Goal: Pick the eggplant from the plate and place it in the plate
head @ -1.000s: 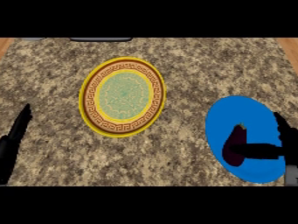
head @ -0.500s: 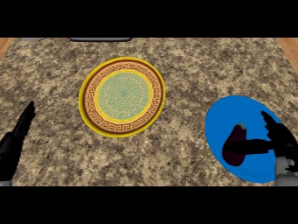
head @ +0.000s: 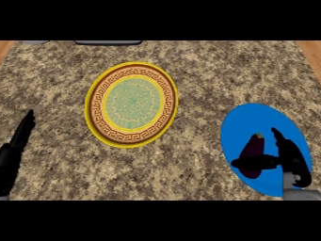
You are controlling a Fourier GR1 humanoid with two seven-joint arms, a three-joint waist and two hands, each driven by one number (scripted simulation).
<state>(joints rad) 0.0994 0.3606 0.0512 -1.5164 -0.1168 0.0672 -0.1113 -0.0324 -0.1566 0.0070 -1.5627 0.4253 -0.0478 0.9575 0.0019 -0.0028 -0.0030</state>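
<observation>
Dark purple eggplant (head: 252, 149) lying on the plain blue round plate (head: 241, 123) at near right, the black right hand (head: 282, 159) still open over it, thumb stretched across it. Yellow-rimmed patterned round plate (head: 132, 104) at centre. Black left hand (head: 11, 155), fingers straight, rests at near left on the speckled granite counter (head: 204, 70).

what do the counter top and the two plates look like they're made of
The counter top looks like polished granite: speckled brown, tan and black grain. The patterned plate seems glazed ceramic, with a yellow rim and a brown key-pattern band. The blue plate is one flat colour, perhaps plastic or plain glazed ceramic; the look leaves it open.
</observation>
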